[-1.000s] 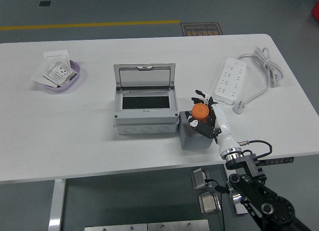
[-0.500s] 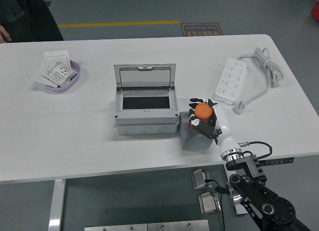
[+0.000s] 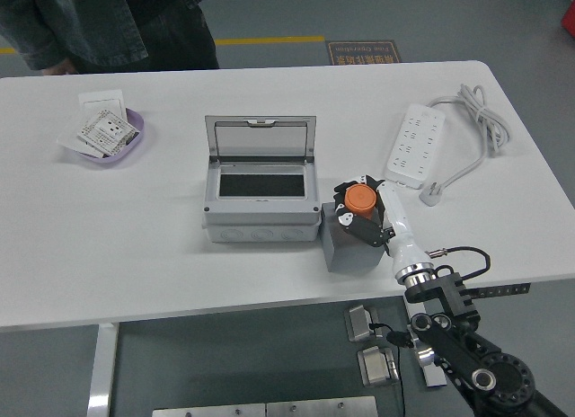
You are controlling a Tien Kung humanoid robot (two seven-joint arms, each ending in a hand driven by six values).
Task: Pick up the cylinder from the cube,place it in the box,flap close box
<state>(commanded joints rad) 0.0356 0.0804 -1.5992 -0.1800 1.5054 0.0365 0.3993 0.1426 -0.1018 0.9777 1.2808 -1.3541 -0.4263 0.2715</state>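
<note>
An orange cylinder (image 3: 361,199) is held just above the grey cube (image 3: 350,248) near the table's front edge. My right hand (image 3: 358,207) comes in from the lower right and has its black fingers curled around the cylinder. To the left stands the grey box (image 3: 261,190) with its clear flap lid (image 3: 260,138) raised and a dark inside showing. My left arm does not show.
A white power strip (image 3: 415,146) with its cable (image 3: 480,120) lies at the right. A purple dish (image 3: 110,137) with cards sits at the far left. A person in a dark jacket (image 3: 117,26) stands at the far side, top left.
My right hand has closed on the cylinder and shifted it slightly left over the cube. A person has walked into view at the top left.
</note>
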